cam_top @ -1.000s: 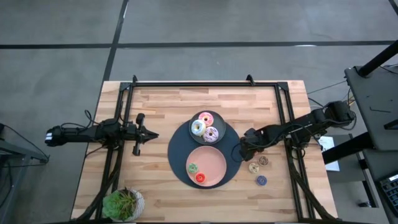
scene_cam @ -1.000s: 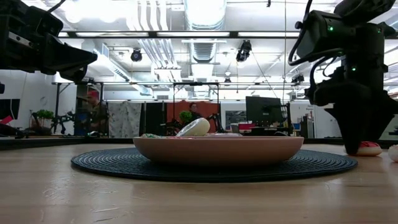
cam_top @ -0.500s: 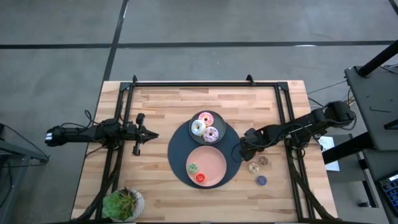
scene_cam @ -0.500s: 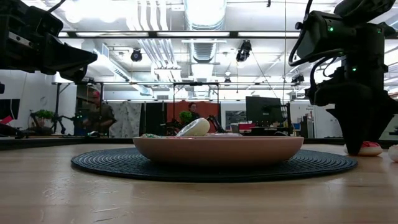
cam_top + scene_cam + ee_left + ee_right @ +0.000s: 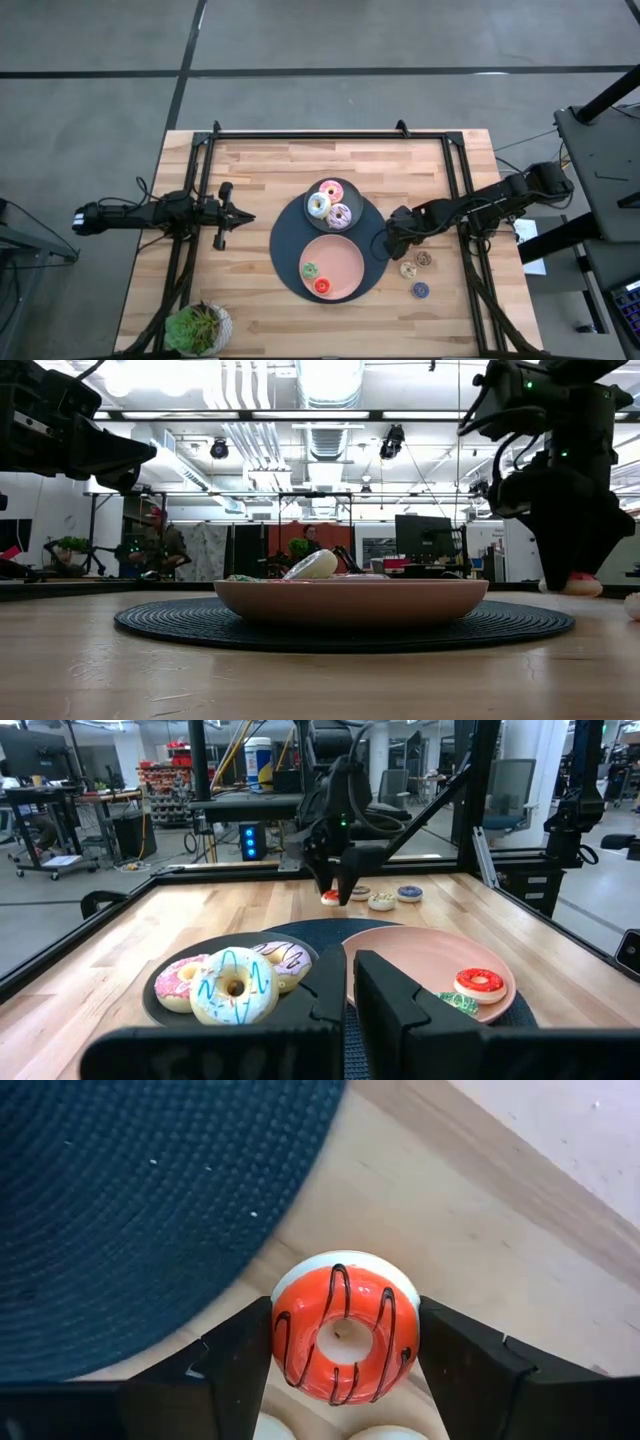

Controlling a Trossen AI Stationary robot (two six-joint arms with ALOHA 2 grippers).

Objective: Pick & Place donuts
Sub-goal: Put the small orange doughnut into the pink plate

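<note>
- Clamping an orange-frosted donut (image 5: 345,1328) with dark drizzle lines, the right gripper (image 5: 345,1365) has both fingers pressed against its sides, raised just off the wood beside the round dark mat's (image 5: 290,245) right edge.
- No writing or brand is readable anywhere.
- From above, the right gripper hides that donut.
- Left of the mat, the left gripper (image 5: 232,216) waits; its fingers are slightly apart.
- On the mat, the pink plate (image 5: 345,258) carries a red donut (image 5: 322,286) and a green donut (image 5: 310,270).

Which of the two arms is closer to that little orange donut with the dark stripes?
Right. The right gripper holds the orange donut between its fingers, beside the dark mat; the left gripper waits across the mat.
</note>
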